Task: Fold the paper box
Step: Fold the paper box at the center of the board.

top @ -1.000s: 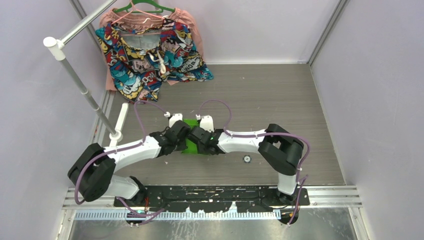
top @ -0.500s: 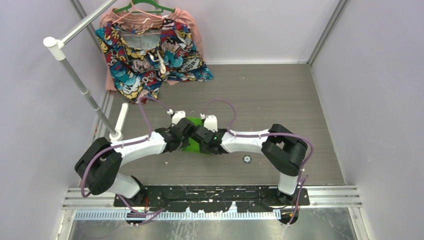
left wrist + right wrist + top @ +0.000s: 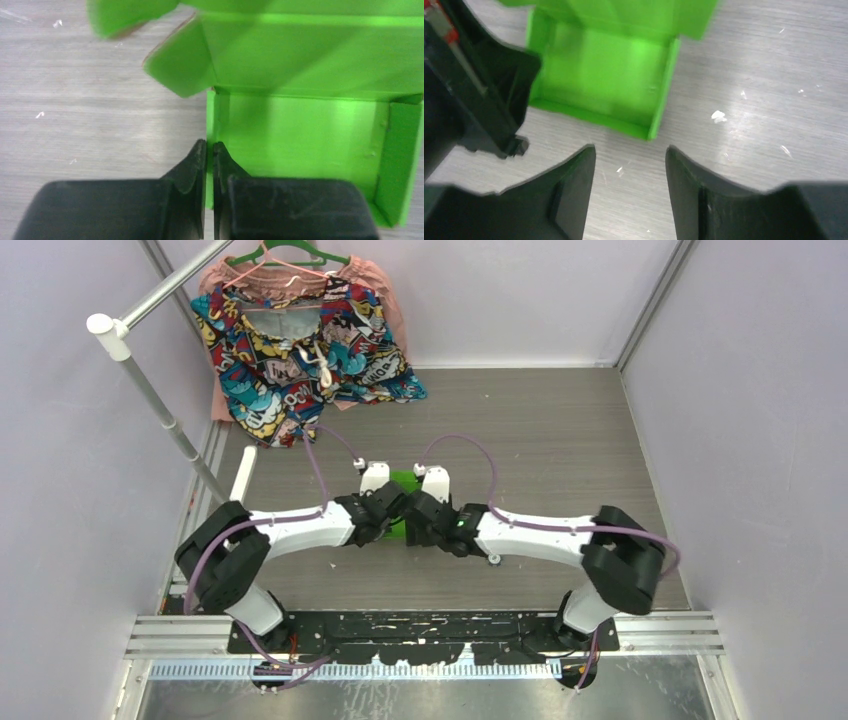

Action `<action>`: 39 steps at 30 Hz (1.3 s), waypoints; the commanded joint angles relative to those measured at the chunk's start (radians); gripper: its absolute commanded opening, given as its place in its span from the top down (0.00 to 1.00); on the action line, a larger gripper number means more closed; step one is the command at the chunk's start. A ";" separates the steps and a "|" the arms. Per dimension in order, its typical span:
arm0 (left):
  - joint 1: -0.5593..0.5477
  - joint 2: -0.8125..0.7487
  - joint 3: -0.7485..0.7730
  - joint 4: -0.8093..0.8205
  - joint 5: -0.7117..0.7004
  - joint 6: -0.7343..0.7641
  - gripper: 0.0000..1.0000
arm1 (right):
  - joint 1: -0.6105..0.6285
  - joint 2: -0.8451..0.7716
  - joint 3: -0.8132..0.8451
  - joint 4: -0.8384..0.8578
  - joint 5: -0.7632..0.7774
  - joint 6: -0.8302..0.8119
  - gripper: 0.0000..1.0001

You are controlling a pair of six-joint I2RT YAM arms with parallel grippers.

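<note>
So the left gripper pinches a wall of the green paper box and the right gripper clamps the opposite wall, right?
Half right. The left gripper pinches a paper box wall, but the right gripper is open, gripping nothing: the right wrist view shows bare table between its jaws.

Pale lilac walls [image 3: 520,290] are closing the space on three sides, and slim metal posts [image 3: 655,302] are running up in the far corners. A grey bench [image 3: 570,430] with a wood grain is filling the middle, and small white specks are lying on it. At the far left a colourful patterned garment [image 3: 300,350] is hanging on a green hanger [image 3: 300,252], its lower part resting on the bench. A white rail stand [image 3: 160,405] is standing at the left side. The light is falling evenly, giving only soft shadows.
</note>
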State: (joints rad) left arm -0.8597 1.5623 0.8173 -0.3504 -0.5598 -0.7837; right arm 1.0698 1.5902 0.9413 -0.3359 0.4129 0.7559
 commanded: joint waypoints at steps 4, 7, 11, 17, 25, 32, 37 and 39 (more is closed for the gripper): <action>-0.058 0.088 0.022 -0.109 -0.055 -0.014 0.95 | 0.014 -0.226 0.048 0.076 0.036 -0.030 0.39; -0.061 0.104 0.026 -0.108 -0.055 -0.015 0.96 | 0.009 -0.256 0.051 0.052 0.044 -0.033 0.38; -0.064 0.118 0.031 -0.111 -0.058 -0.016 0.97 | 0.006 -0.287 0.047 0.028 0.055 -0.033 0.38; -0.065 0.122 0.030 -0.115 -0.063 -0.016 0.92 | -0.017 -0.348 0.041 -0.007 0.078 -0.013 0.38; -0.066 0.146 0.054 -0.134 -0.074 0.001 0.97 | -0.097 -0.380 0.022 -0.084 0.082 0.053 0.39; -0.065 0.095 0.048 -0.133 -0.065 0.015 0.85 | -0.146 -0.378 -0.041 -0.071 0.050 0.079 0.40; -0.065 0.090 0.055 -0.127 -0.051 0.026 0.82 | -0.175 -0.360 -0.052 -0.071 0.029 0.086 0.40; -0.065 0.085 0.054 -0.124 -0.046 0.026 0.81 | -0.185 -0.354 -0.059 -0.068 0.018 0.091 0.40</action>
State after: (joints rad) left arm -0.9253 1.6566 0.8829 -0.4206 -0.6430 -0.7689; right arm 0.9035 1.2270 0.8879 -0.4343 0.4450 0.8230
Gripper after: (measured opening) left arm 0.184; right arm 0.606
